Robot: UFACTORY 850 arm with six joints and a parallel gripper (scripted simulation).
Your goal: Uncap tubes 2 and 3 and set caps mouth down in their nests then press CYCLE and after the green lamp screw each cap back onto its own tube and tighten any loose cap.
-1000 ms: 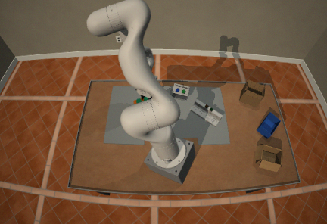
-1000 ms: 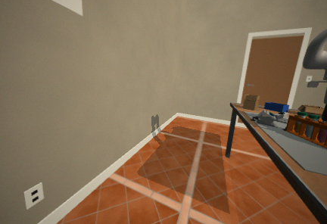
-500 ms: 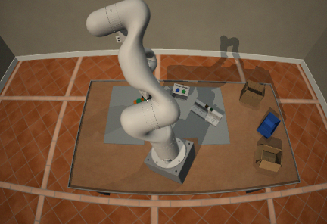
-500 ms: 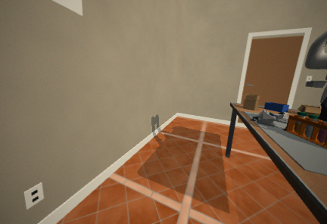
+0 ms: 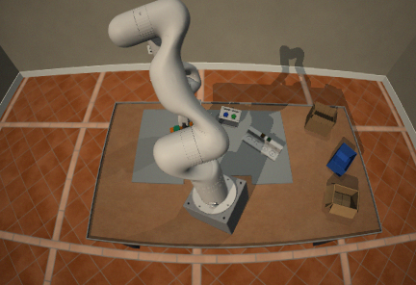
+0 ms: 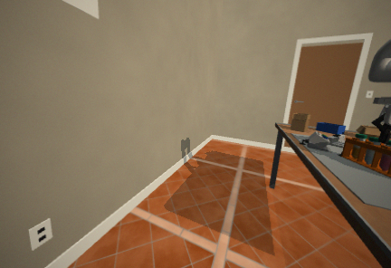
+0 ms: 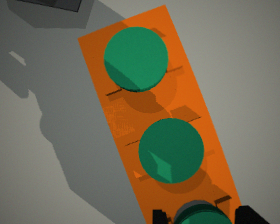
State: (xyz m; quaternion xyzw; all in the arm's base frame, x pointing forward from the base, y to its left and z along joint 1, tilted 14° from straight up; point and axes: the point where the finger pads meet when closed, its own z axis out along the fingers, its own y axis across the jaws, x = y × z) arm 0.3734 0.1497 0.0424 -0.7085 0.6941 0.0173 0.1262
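In the wrist view the orange decapping station (image 7: 158,125) runs diagonally across the grey mat. Two green tube caps (image 7: 136,58) (image 7: 171,150) sit on their tubes in it. A third green cap (image 7: 203,217) is at the bottom edge, between my gripper's (image 7: 205,216) two black fingers. The fingers stand a little apart from its sides, so the gripper is open around it. I cannot tell which tube number this is. In the top view the arm hides most of the station (image 5: 180,127). The white cap tray (image 5: 263,142) and the key housing (image 5: 230,115) lie to its right.
Two cardboard boxes (image 5: 322,118) (image 5: 342,200) and a blue bin (image 5: 342,158) stand at the table's right side. The arm's base (image 5: 216,201) is at the front middle. In the exterior view the station (image 6: 368,153) shows at the right edge.
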